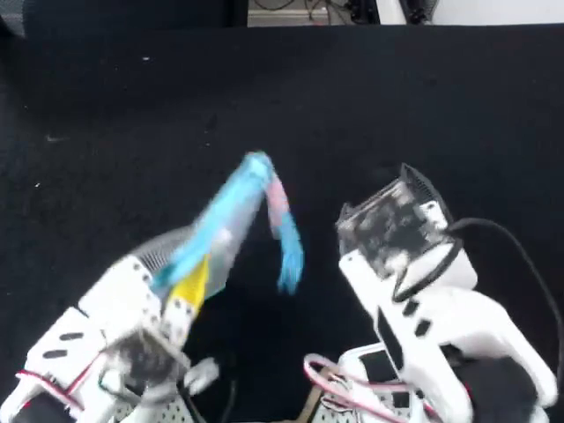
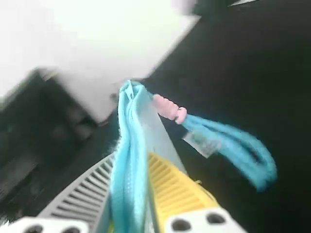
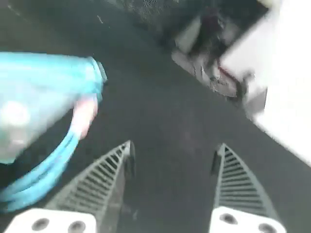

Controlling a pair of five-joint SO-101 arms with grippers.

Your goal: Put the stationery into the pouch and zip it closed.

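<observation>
Tabletop (image 1: 132, 106): black cloth surface.

Pouch (image 1: 225, 220): blue trim with translucent sides, held up off the tabletop and slanting away from my left arm. Judgement: light, thin and floppy. It bends where it is unsupported, so it will sag and swing instead of holding a shape. The zip edge looks like the firmest line and the best place to pinch. I cannot tell whether any stationery is inside.

Left tool (image 2: 131, 162): its 2 fingers, 1 grey and 1 yellow, are clamped flat on the near end of the pouch. The rest of the pouch sticks out past the fingertips.

Right tool (image 3: 172, 150): its jaws stand wide apart and hold nothing. The free end of the pouch is near it, off to 1 side, not between the fingers.

Wrist strap (image 1: 289, 256): a blue loop dangling from the far end of the pouch. Judgement: soft cord, easy to snag.

Pink bead (image 1: 277, 198): sits where the strap joins the pouch. Judgement: small and probably slippery, so a second hold calls for a careful pinch.
</observation>
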